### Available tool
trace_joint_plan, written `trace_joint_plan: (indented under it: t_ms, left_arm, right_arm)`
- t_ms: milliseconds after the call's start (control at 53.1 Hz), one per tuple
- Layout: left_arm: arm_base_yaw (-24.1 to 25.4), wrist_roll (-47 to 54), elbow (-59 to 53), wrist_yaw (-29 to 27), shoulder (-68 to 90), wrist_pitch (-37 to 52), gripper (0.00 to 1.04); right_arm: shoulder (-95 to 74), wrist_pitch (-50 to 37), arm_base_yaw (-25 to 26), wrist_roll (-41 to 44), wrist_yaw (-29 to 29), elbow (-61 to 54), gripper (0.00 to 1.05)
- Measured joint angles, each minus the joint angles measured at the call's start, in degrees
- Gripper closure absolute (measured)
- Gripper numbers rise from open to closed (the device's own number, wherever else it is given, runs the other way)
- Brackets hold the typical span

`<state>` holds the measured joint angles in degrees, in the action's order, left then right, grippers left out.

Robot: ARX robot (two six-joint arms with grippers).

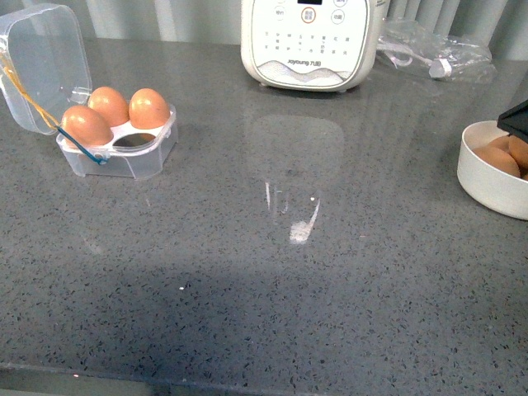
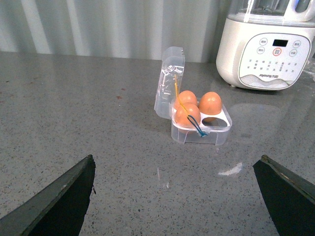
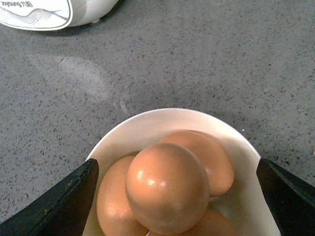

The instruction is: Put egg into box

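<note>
The clear box (image 1: 124, 157) stands at the far left with its lid (image 1: 41, 62) open. It holds three brown eggs (image 1: 111, 111), and its front right cup (image 1: 136, 142) is empty. In the left wrist view the box (image 2: 202, 132) lies well ahead of my open, empty left gripper (image 2: 176, 158). My right gripper (image 3: 175, 162) is open directly above the white bowl (image 3: 147, 123), its fingers on either side of the topmost egg (image 3: 167, 189), without touching it. The bowl (image 1: 487, 186) with its eggs (image 1: 497, 158) shows at the right edge of the front view.
A white kitchen appliance (image 1: 309, 41) stands at the back centre, with a crumpled clear plastic bag (image 1: 433, 49) to its right. The grey speckled counter (image 1: 272, 272) runs between box and bowl. Its front edge is near the bottom of the front view.
</note>
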<state>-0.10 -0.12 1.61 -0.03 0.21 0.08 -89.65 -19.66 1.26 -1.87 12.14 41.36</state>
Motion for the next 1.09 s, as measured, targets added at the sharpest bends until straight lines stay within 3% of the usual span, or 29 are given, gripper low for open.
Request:
trace_joint_plan:
  t_ms: [170,245,546,905,1093]
  left_arm:
    - [0.0,0.0,0.0,0.0,0.0,0.0,0.07]
    - [0.0,0.0,0.0,0.0,0.0,0.0,0.07]
    - [0.0,0.0,0.0,0.0,0.0,0.0,0.07]
    - [0.0,0.0,0.0,0.0,0.0,0.0,0.07]
    - [0.0,0.0,0.0,0.0,0.0,0.0,0.07]
  right_arm:
    - [0.0,-0.11,-0.59,0.22,-0.02,-0.55,0.11]
    - [0.0,-0.11,-0.68,0.42,-0.22,-0.63,0.27]
    - [0.22,0.55,-0.7,1.25,-0.61,-0.7,0.62]
    - [5.55,2.38,-3.13,1.44,-4.46,-0.02,0.64]
    - [2.43,-1.64,-10.14,-2.16,-12.57,9.46,0.64]
